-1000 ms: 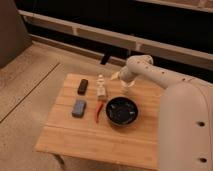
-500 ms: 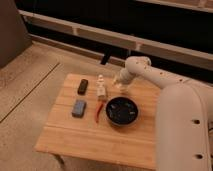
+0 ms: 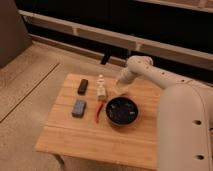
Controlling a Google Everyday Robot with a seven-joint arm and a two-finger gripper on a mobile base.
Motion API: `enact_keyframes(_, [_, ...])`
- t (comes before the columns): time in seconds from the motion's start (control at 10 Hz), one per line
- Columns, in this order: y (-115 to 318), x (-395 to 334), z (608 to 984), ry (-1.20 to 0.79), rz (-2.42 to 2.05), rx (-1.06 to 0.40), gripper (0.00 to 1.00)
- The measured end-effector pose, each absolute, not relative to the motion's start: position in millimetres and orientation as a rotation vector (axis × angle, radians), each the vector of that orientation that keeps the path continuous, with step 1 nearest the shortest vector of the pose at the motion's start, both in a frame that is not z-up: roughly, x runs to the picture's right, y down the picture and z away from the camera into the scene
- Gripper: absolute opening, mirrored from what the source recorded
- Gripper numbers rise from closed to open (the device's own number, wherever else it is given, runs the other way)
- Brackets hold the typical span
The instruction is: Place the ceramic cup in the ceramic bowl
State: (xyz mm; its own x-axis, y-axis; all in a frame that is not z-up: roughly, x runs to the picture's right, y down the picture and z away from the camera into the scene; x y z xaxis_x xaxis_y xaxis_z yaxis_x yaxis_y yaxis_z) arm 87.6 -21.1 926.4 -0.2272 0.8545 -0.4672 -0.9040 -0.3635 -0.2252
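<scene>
End effector (image 3: 120,88) sat low over the ceramic cup (image 3: 119,90) at the surface's (image 3: 100,136) far edge, just behind the ceramic bowl (image 3: 109,107). Couldn't tell whether it was clenched. Bowl empty and close, so likely a short lift-over.

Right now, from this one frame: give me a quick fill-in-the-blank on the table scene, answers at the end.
1. The gripper is down at the far side of the wooden table, just behind the ____ ceramic bowl.
2. In the camera view, the grey-blue block lies to the ____ of the bowl.
3. The thin item lying between the block and the bowl is ____ in colour.
Missing words: black; left; red.
</scene>
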Motion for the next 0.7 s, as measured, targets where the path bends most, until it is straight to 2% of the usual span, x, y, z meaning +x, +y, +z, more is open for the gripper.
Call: enact_keyframes(0.7, [-25.8,138.7,935.7,0.211,1.987,-0.510,0.06])
